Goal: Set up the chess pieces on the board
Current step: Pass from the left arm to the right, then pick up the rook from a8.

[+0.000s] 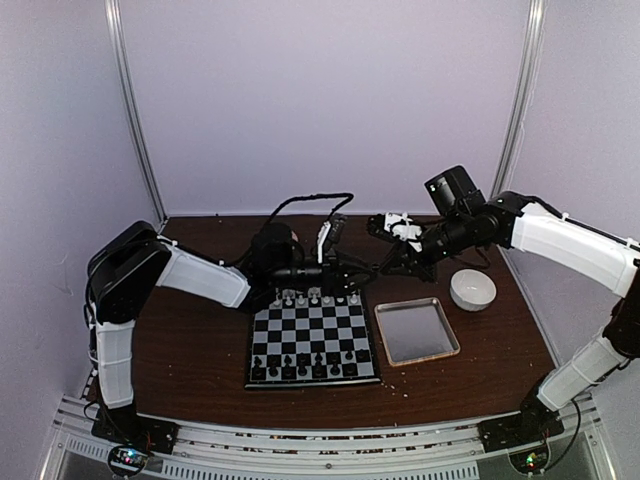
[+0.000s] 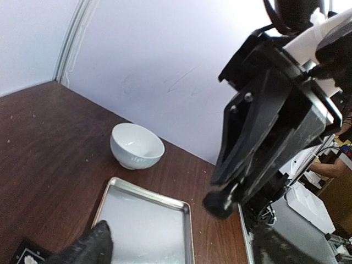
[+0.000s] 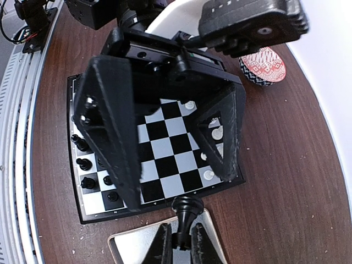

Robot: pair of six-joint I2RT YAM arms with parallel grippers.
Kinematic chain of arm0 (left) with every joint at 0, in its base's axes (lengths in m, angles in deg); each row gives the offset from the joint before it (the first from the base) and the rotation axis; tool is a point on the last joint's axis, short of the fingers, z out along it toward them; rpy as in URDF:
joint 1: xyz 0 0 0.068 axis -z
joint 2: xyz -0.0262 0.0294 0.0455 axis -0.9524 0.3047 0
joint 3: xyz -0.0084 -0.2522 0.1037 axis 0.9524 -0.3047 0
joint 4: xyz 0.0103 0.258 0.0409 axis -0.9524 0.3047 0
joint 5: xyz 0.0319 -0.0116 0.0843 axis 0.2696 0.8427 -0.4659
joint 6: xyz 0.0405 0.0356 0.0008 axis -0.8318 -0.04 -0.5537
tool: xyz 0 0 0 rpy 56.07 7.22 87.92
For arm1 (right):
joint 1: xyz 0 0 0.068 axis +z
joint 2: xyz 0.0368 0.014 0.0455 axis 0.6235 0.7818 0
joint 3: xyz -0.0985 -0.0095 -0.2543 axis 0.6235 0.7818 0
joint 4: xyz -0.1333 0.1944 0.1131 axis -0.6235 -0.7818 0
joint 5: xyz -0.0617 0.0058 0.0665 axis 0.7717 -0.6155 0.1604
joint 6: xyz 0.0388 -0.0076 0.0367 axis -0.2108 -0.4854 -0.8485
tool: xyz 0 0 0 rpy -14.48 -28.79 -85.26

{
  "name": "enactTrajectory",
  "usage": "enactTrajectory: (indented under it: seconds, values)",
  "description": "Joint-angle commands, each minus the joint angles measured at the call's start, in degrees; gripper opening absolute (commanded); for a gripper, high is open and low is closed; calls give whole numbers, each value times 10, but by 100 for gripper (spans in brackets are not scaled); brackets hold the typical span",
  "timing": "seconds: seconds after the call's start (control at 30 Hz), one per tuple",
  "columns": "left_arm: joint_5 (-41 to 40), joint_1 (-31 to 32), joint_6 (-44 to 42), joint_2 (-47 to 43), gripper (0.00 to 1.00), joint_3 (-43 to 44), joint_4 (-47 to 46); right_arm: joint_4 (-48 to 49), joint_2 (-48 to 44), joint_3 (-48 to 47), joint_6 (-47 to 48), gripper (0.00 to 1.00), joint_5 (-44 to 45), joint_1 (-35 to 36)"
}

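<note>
Chess pieces (image 1: 312, 366): ranked along near and far edges of board (image 1: 312, 335), in middle of desk (image 1: 190, 360). Left gripper (image 3: 179, 184): stretched above far edge, jaws wide, holding nothing. Right gripper (image 3: 181, 234): reaching opposite, pinching one black piece (image 3: 186, 206).

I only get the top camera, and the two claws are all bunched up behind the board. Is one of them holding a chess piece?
Observer: Yes. The right wrist view shows the right gripper shut on a black chess piece.
Operator: What's the other claw doing?
Observer: The left gripper is wide open just beyond that piece, and its fingers are not touching it.
Operator: Is anything hiding behind the arms?
Observer: Yes. A round red-patterned object sits on the table past one corner of the board.
</note>
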Motion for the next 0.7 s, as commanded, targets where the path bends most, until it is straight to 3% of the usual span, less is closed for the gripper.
enactTrajectory:
  seconds: [0.0, 0.1, 0.2, 0.33, 0.43, 0.6, 0.67]
  values:
    - [3, -25, 11, -43, 98, -51, -45, -46, -4, -27, 9, 7, 12, -4]
    - [-7, -50, -22, -95, 98, -92, -7, -86, 2, -33, 21, 7, 8, -2]
    - [-46, -68, -99, -163, 98, -104, 109, -125, 11, -39, 36, 7, 6, 11]
    - [-172, -71, -233, -249, 98, -49, 368, -196, 43, -60, 57, 7, 17, 51]
    - [-321, -75, -257, -301, 98, -4, 505, -225, 72, -72, 59, 7, 25, 81]
    - [-455, -92, -338, -388, 98, 4, 571, -282, 141, -108, 60, 8, 53, 135]
    - [-553, -94, -363, -412, 98, -13, 560, -302, 170, -122, 62, 7, 67, 154]
